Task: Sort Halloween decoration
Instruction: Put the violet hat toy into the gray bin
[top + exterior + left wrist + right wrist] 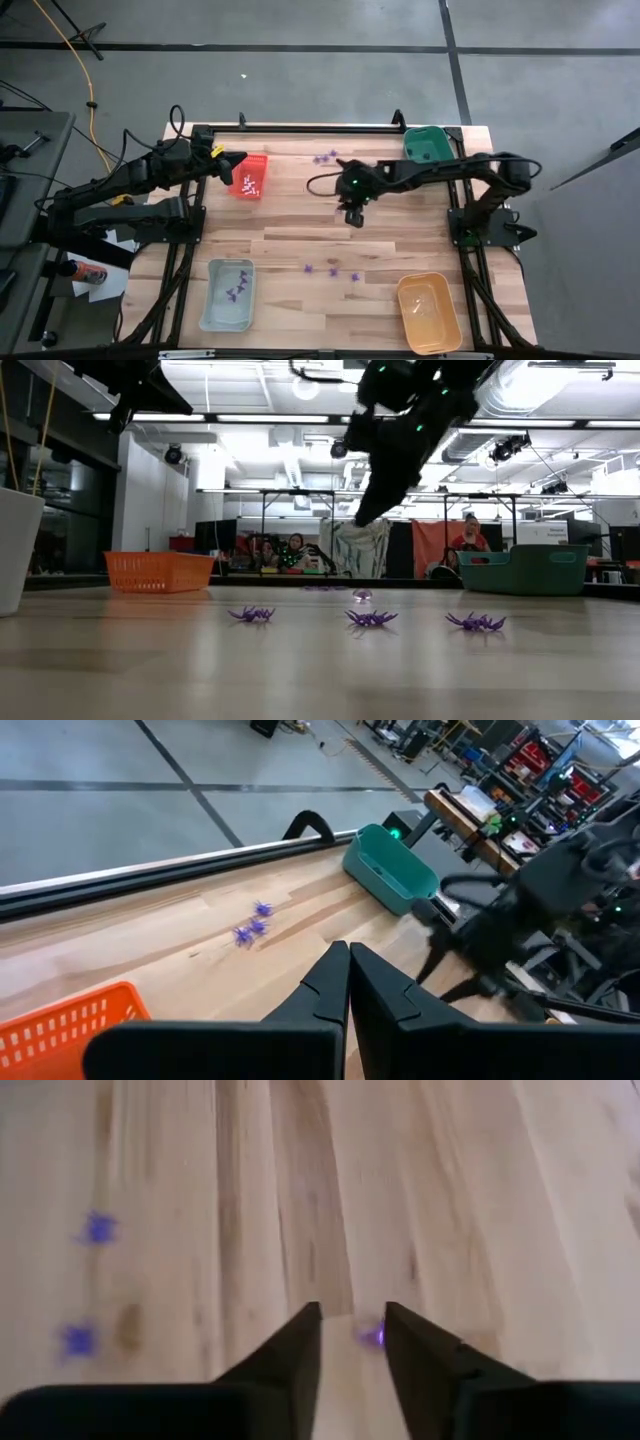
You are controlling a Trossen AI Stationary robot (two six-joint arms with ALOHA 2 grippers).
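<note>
R gripper [350, 1342] jaws apart, hovering mid-table over a purple spider [372, 1337]. Prob v. light, springy, skittery; pinch the body, not legs. L gripper [348, 982] shut, over red tray [250, 176].

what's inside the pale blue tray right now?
A few purple pieces lie in the pale blue tray, near its middle. Nothing covers its floor; the rest looks bare.
</note>
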